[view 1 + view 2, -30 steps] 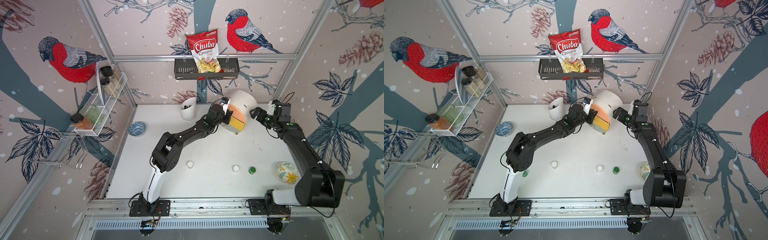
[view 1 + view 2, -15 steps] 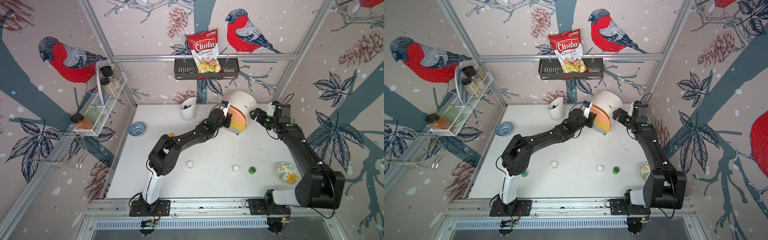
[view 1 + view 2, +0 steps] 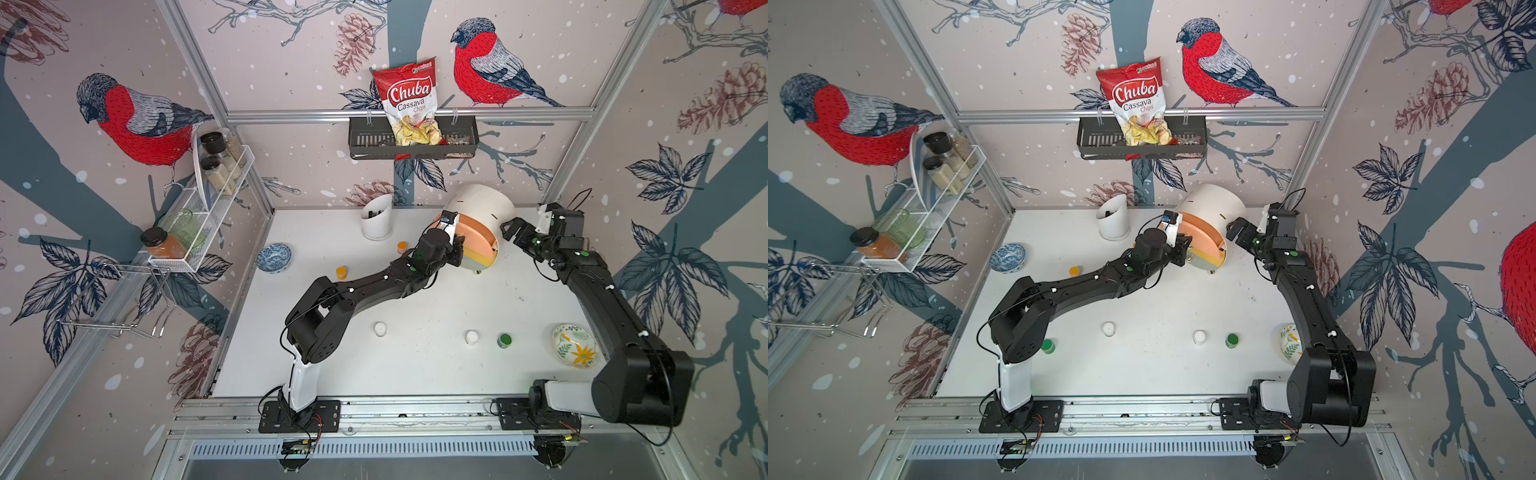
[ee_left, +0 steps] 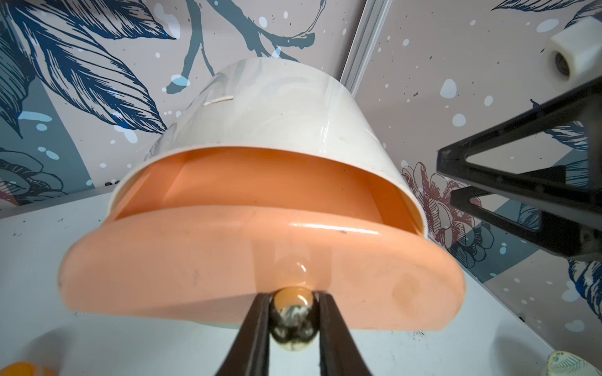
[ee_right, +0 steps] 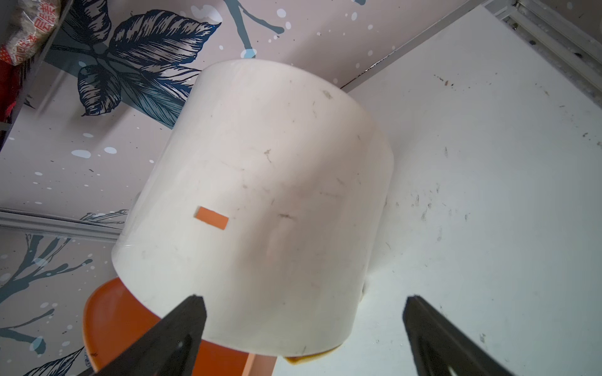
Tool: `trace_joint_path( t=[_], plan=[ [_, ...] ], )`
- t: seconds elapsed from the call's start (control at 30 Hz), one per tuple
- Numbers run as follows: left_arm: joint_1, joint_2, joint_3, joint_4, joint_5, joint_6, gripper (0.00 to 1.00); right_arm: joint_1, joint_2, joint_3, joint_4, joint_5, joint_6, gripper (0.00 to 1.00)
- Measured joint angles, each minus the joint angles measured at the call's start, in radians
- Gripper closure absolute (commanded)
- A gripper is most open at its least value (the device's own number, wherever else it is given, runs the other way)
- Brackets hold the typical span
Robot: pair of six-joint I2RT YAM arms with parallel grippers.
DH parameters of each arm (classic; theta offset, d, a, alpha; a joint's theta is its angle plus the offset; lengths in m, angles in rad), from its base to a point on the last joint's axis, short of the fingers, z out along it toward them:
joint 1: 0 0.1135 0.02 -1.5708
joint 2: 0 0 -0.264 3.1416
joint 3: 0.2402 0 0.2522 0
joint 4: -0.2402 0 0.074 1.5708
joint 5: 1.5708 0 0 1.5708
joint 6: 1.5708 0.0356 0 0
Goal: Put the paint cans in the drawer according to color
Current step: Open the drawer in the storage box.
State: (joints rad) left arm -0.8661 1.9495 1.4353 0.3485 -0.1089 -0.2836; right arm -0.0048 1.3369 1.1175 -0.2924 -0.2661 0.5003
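In both top views the left gripper (image 3: 456, 245) has drawn back toward the near side over the last second. The peach drawer (image 3: 473, 235), topmost in the drawer chest (image 3: 478, 203) at the far right of the table (image 3: 415, 374), has come part-way out with it. The right gripper (image 3: 510, 233) has barely stirred and waits just right of the chest, fingers spread wide. All six paint cans sit out on the table: the orange cans (image 3: 402, 247) left of the chest, the white cans (image 3: 380, 328) and one green can (image 3: 504, 340) along the near side, the other green can (image 3: 1047, 345) by the left arm. From the left wrist, the fingers (image 4: 254, 332) pinch the metal knob (image 4: 293, 312) tight, and what shows of the drawer's inside is bare. From the right wrist, the chest's white wall fills the gap between the parted fingers (image 5: 176, 335); whether they touch it I can't tell. I'd say the peach drawer is nearly ready for its orange pair.
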Motion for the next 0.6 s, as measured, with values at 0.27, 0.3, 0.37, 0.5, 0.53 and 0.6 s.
trace_joint_path(
  t=[0.27,0.3,0.37,0.5,0.53,0.6],
  plan=[
    [-0.005,-0.067,-0.098,0.013,-0.003,-0.016,0.82,-0.003,-0.028,-0.019,-0.005,0.003,0.001,0.00],
    [-0.005,-0.074,-0.108,0.015,-0.002,-0.023,0.82,-0.003,-0.032,-0.020,-0.005,0.003,0.001,0.00],
    [-0.006,-0.089,-0.127,0.016,-0.002,-0.030,0.82,-0.003,-0.040,-0.024,-0.007,0.004,0.001,0.00],
    [-0.007,-0.113,-0.164,0.029,0.001,-0.037,0.81,-0.003,-0.059,-0.032,-0.013,0.004,0.001,0.00],
    [-0.007,-0.115,-0.167,0.032,0.001,-0.037,0.81,-0.003,-0.064,-0.034,-0.016,0.006,0.001,0.00],
    [-0.007,-0.116,-0.168,0.032,0.001,-0.037,0.80,-0.003,-0.072,-0.038,-0.020,0.008,0.001,0.00]
  ],
)
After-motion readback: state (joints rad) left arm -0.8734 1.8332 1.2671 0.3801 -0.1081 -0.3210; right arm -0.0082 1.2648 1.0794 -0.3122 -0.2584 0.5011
